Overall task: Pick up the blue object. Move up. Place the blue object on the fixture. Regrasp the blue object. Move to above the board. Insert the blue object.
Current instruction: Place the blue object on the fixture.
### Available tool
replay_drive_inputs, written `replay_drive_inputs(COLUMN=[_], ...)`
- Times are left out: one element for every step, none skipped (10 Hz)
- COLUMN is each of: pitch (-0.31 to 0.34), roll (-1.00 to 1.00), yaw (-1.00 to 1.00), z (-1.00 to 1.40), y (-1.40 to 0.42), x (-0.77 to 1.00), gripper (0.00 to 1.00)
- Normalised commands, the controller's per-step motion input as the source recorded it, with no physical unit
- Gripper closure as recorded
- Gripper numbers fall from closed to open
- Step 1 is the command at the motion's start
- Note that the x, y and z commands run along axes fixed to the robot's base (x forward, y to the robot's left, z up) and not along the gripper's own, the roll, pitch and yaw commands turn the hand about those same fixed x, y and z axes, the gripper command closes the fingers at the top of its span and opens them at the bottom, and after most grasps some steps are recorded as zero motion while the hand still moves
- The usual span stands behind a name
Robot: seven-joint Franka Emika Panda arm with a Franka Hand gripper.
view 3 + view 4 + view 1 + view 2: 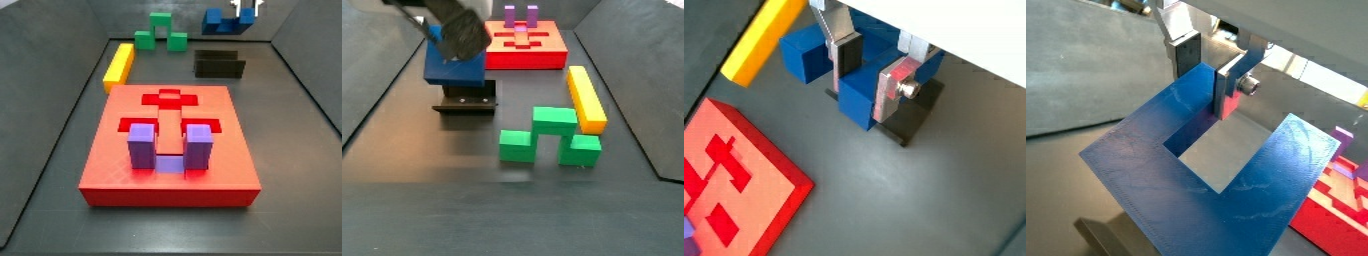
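I'm seeing the gripper [871, 72] clamping the blue object [861, 95] between its fingers, holding it above the fixture [466, 103]; whether they're touching, I can't tell. To the right, the board [529, 55] is lying on the table [489, 200].

Gripper [869, 66] raised, its 2 fingers [895, 84] closed on the blue object
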Motion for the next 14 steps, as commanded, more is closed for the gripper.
replay_drive_inputs(pitch=[-0.611, -0.643, -0.531, -0.303, 0.000, 0.174, 0.237, 0.283, 0.203, 0.260, 0.291, 0.280, 0.269, 0.283], roll=[-0.20, -0.06, 0.00, 0.00, -0.13, -0.24, -0.24, -0.18, -0.11, -0.02, 0.00, 0.04, 0.21, 0.28], yaw=[-0.09, 0.00, 0.00, 0.00, 0.00, 0.00, 0.00, 0.09, 0.33, 0.35, 0.25, 0.21, 0.03, -0.03], z=[-0.47, -0.52, -0.48, -0.31, 0.03, 0.31, 0.26, 0.10, 0.01, 0.00, 0.00, -0.05, -0.23, -0.33], y=[-0.10, -0.21, -0.27, -0.29, -0.06, 0.02, 0.03, 0.00, 0.05, 0.00, 0.00, 0.00, 0.00, 0.00], x=[0.35, 0.25, 0.19, 0.05, 0.00, 0.00, 0.01, 0.05, 0.09, 0.17, 0.15, 0.10, 0.00, 0.00], gripper=[1.00, 1.00, 1.00, 1.00, 1.00, 1.00, 1.00, 1.00, 1.00, 1.00, 1.00, 1.00, 1.00, 1.00])
